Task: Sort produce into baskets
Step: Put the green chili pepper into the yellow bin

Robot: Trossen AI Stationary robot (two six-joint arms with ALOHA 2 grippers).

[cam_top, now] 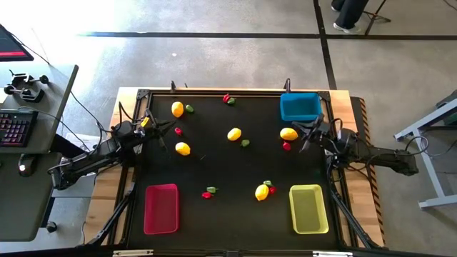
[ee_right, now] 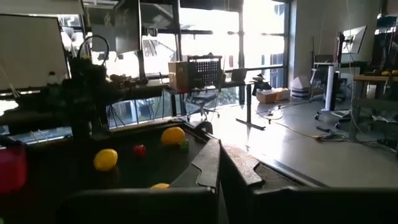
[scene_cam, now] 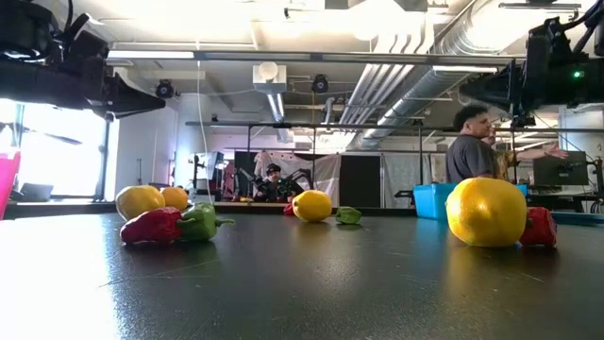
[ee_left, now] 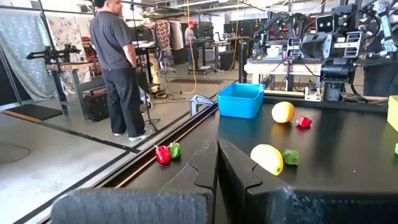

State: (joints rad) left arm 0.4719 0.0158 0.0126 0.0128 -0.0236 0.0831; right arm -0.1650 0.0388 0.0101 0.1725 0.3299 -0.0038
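Your left gripper [cam_top: 158, 128] has its fingers [ee_left: 239, 168] clenched on nothing, hanging above the left side of the black worktop [cam_top: 228, 203]. The right gripper [cam_top: 312, 133] is likewise pinched closed and empty, just in front of the blue basket [cam_top: 300, 106] at the far right corner.

Nearest your left gripper sit two lemons [cam_top: 183, 148], one just toward the near edge and one [cam_top: 177, 108] toward the far edge with a green bit touching it, and a small red piece [cam_top: 178, 131] between them. Nearest your right gripper lie a lemon [cam_top: 288, 133] and a red bit [cam_top: 286, 146] just beside it. Another lemon [cam_top: 234, 133] with a green bit sits mid-worktop, a red-and-green pair [cam_top: 228, 99] at the far edge, a red and green pair [cam_top: 208, 192] near the front, and a lemon with red and green pieces [cam_top: 263, 190] close to the yellow-green basket [cam_top: 308, 208]. The pink-red basket [cam_top: 161, 208] stands at front left. All three baskets look empty.

Judging by their sheen, these are light, hard plastic toys: smooth, likely slippery, and prone to rolling. You would probably do best to open wide and take a lemon across its narrow middle. The small bits need a centred pinch, and where they touch a lemon they may get nudged.
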